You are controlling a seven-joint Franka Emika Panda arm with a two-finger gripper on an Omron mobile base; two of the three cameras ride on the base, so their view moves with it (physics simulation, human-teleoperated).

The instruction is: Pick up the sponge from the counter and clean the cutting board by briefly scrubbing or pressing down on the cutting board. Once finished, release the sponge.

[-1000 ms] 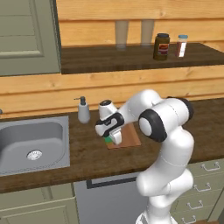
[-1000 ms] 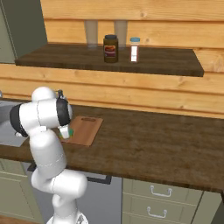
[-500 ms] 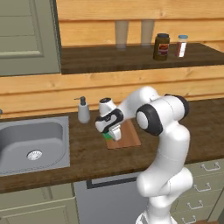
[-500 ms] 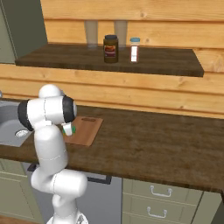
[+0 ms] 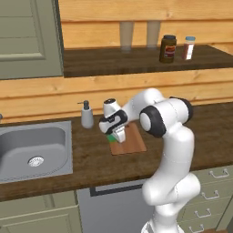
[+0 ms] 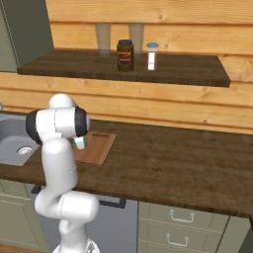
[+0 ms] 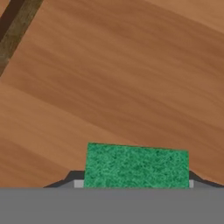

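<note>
Sponge point(image 7: 136, 166) sits clamped between the gripper's point(image 5: 115, 135) closed-in jaws, green face pointing up, away from the cutting board point(image 5: 132, 141). It is held low over the board's left edge, near the sink-side corner, likely so it can be pressed or scrubbed there; contact cannot be confirmed. Judged stage: scrub in progress or about to land, release not yet done.

Left to right along the counter point(image 5: 91, 157): steel sink point(image 5: 32, 148) inset at the left end, soap dispenser point(image 5: 86, 114) by the back edge just beside the sink, then the board toward the middle, with open worktop to its right.

Left base view shows the hand and a sliver of green under it at the board's left edge. Right base view has the arm covering much of the board but shows the slot handle at the back short end. Hand view gives reddish grain close under the sponge and a dark strip of counter at one corner.
</note>
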